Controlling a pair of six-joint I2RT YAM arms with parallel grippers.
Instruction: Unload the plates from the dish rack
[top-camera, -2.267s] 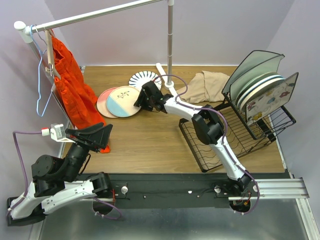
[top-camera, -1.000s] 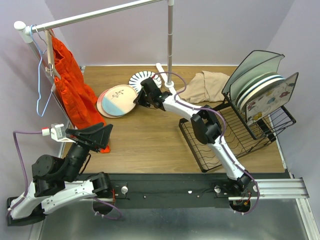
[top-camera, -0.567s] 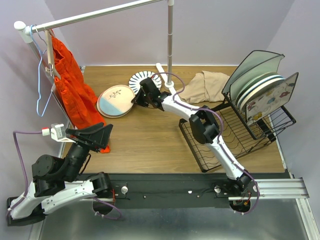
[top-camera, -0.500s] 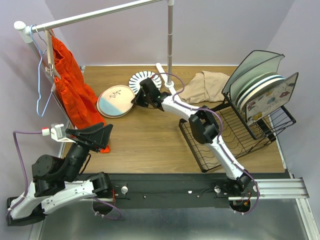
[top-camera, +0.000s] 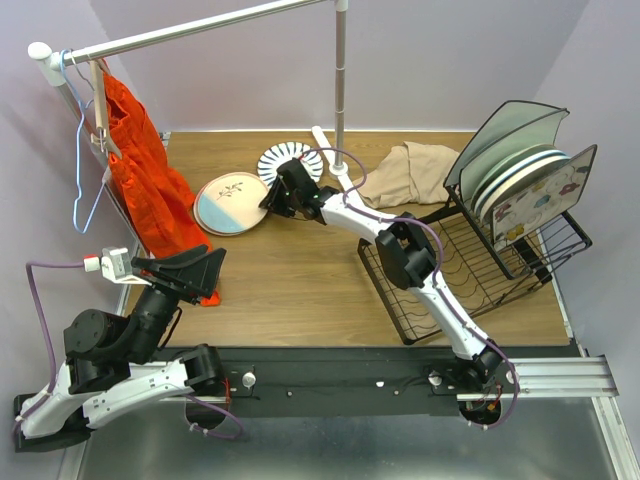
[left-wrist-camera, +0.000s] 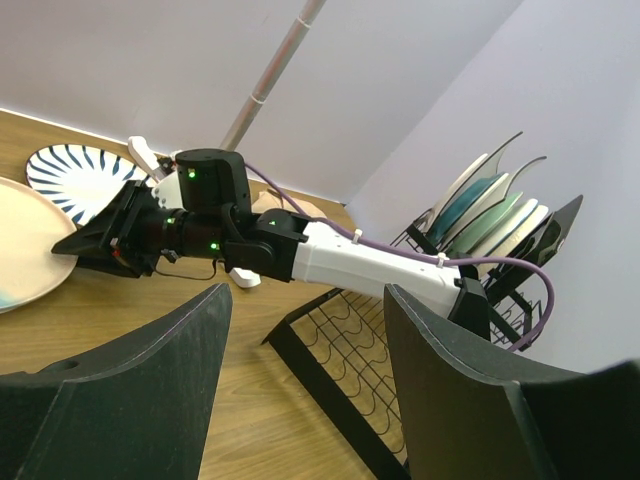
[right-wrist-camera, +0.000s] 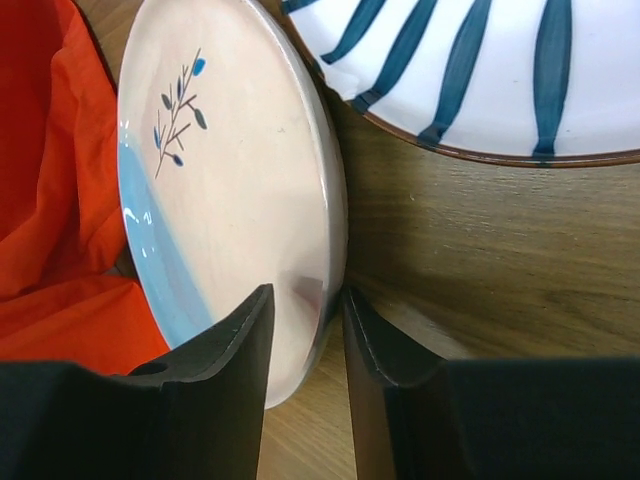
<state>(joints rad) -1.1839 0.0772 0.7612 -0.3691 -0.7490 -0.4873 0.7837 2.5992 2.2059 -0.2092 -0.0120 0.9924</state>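
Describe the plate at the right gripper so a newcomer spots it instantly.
Start at the orange garment hanging on the table's left; the pink-and-blue plate lies right beside it, its rim in the right gripper. Unlike the neighbouring striped plate, it is pink with a blue band and a leafy sprig.

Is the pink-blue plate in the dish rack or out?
Out. The plate lies far from the rack, rim between the fingers of the right gripper.

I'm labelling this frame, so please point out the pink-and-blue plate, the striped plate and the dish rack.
pink-and-blue plate (top-camera: 226, 202): top view, middle of its face.
striped plate (top-camera: 277, 158): top view, its uncovered left part.
dish rack (top-camera: 383, 296): top view, left rim of its tray base.
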